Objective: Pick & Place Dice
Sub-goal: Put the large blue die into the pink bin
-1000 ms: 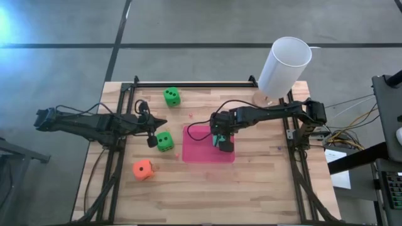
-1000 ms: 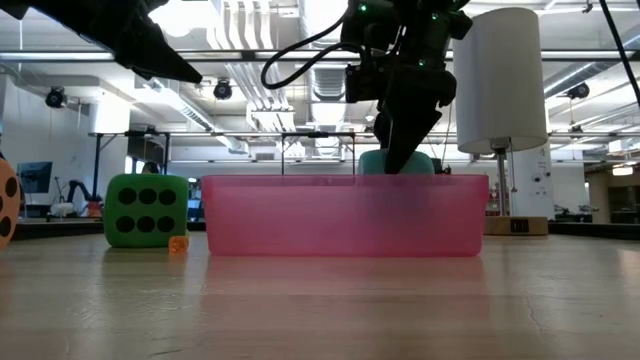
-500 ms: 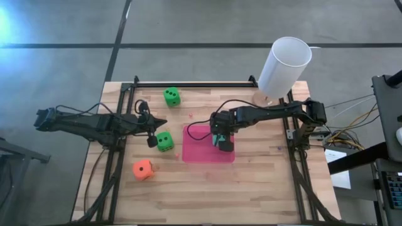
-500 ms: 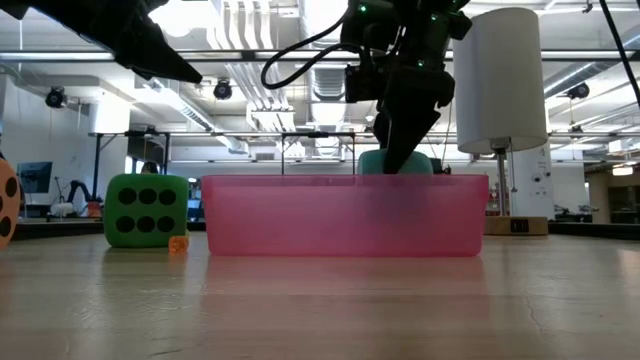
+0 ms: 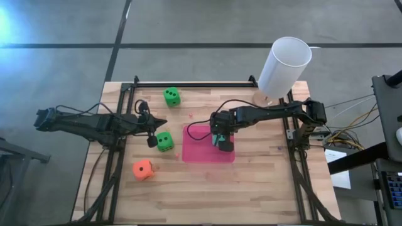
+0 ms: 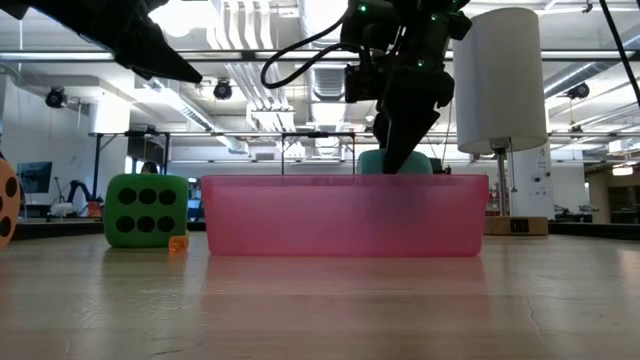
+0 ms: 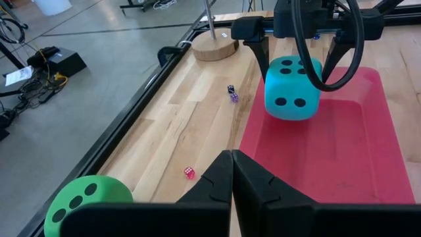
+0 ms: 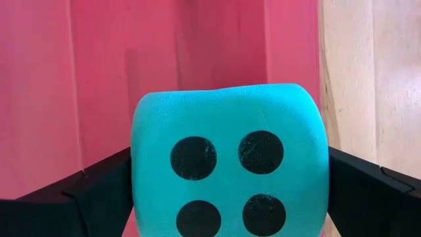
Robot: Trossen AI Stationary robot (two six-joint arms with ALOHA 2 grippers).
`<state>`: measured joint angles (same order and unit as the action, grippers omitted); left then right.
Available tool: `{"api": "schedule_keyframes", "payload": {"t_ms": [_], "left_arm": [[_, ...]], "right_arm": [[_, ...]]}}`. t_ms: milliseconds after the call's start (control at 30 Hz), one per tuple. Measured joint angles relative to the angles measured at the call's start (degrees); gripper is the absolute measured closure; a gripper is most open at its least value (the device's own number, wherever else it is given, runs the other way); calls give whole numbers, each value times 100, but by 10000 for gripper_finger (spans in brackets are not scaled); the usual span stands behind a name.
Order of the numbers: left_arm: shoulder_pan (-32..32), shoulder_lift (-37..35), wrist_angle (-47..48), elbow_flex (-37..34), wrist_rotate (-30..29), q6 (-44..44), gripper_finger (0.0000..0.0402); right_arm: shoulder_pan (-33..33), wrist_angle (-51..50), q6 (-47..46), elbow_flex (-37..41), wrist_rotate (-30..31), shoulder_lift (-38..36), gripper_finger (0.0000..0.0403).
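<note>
A teal die (image 8: 227, 158) sits in the pink tray (image 5: 198, 150) between the spread fingers of my right gripper (image 5: 221, 142), which points steeply down over the tray's right part. The die's top (image 6: 396, 160) shows above the tray wall (image 6: 345, 215). My left gripper (image 7: 231, 168) is shut, holds nothing and hovers just left of a green die (image 5: 164, 140) on the table. A second green die (image 5: 171, 96) lies at the far side and an orange die (image 5: 143, 169) at the near left. My right gripper has one finger (image 8: 99, 187) on each of the teal die's two opposite sides (image 8: 141, 164), coming from above. The die's walls show no dent, and I cannot tell whether the fingers touch it. The die stands level, four pips toward the wrist.
A tall white cylinder (image 5: 284, 66) on a round wooden base (image 7: 215, 47) stands at the far right corner. Tiny dice (image 7: 189, 172) lie on the wood left of the tray. Black frame rails (image 5: 195, 83) run along the table's left, right and far sides.
</note>
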<state>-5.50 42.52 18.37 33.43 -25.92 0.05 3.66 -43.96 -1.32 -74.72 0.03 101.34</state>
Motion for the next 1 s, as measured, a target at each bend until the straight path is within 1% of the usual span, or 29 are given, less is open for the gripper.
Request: {"api": "schedule_keyframes", "payload": {"t_ms": [367, 500, 567, 700, 867, 1000], "left_arm": [[0, 0, -18, 0, 0, 2, 394], [0, 12, -277, 0, 4, -15, 394], [-6, 90, -382, 2, 120, -9, 394], [-13, 523, -745, 2, 499, 30, 394], [-13, 1331, -1462, 2, 859, 259, 394], [-14, 1871, -1964, 2, 948, 273, 394]], "right_arm": [[0, 49, 0, 0, 2, 0, 3], [0, 133, 0, -35, 2, 0, 3], [0, 148, -3, -70, 2, -2, 3], [0, 224, 0, -90, 2, -2, 3], [0, 264, -2, -92, 2, -2, 3], [0, 264, -2, -92, 0, -8, 3]]}}
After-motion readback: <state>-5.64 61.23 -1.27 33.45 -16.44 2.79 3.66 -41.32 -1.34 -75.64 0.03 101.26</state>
